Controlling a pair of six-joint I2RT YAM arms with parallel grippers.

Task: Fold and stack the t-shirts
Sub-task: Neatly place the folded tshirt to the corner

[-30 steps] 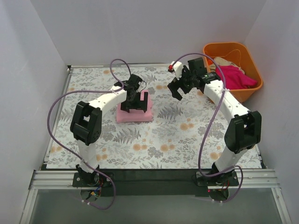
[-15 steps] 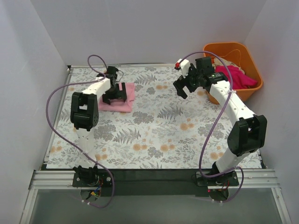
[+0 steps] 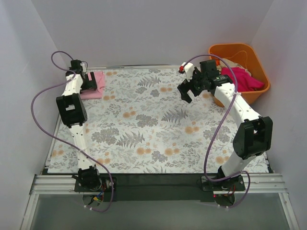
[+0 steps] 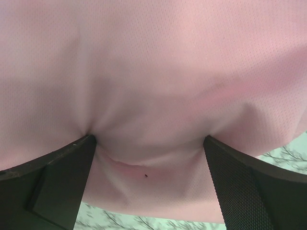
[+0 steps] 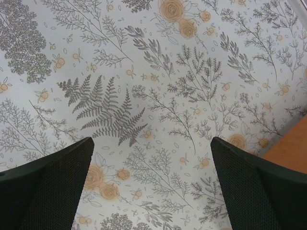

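"Orange plastic tub (image 3: 230, 47): what's inside?"
"2 bunched together: magenta t-shirt (image 3: 241, 79), cream t-shirt (image 3: 231, 62)."
"Pink t-shirt (image 3: 97, 86)?"
"Folded, in the table's (image 3: 158, 139) far-left corner. Left gripper (image 3: 89, 82) presses on it, jaws spread wide. Right gripper (image 3: 187, 89) gapes empty near the tub."

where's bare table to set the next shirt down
The table is bare across its middle and near half, from the pink t-shirt across to the orange tub. Crowded: the far left corner, where the left fingers press on it, and the far right, where the open right fingers hover beside the tub.
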